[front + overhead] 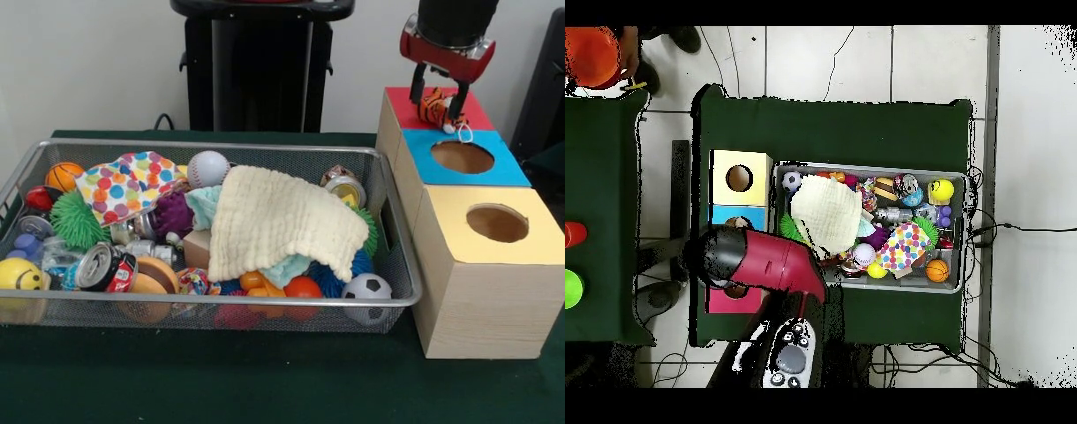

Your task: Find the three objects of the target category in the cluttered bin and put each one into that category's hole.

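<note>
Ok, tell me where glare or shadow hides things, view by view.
Front view: even light, a soft shadow under the cream cloth darkens the toys beneath it, and the can tops shine a little. The pincer holds a small striped toy over the red box. Overhead view: the red arm covers most of that box, so its hole is partly hidden.

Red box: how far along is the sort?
Nothing is visibly delivered yet; the box interiors can't be seen. In hand: the gripper holds a small orange striped toy over the red box, apparently about to drop it. Left: the bin is still crowded, and the cream cloth covers much of it, so more searching is likely.
</note>
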`<action>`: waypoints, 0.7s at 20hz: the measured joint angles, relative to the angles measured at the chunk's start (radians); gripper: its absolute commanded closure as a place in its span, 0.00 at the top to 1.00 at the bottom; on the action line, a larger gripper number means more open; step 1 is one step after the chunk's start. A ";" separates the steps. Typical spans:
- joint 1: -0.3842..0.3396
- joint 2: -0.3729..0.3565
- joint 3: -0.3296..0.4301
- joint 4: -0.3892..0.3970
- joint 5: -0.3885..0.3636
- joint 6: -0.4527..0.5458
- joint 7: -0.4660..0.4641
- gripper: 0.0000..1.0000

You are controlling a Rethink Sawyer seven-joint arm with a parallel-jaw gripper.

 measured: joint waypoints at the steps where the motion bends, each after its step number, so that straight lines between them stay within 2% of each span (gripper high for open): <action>1: 0.010 -0.005 0.000 0.009 0.001 0.000 0.000 1.00; 7: 0.059 -0.019 0.000 0.051 0.020 0.000 0.000 1.00; 14: 0.126 -0.002 0.005 0.113 0.073 -0.026 0.000 1.00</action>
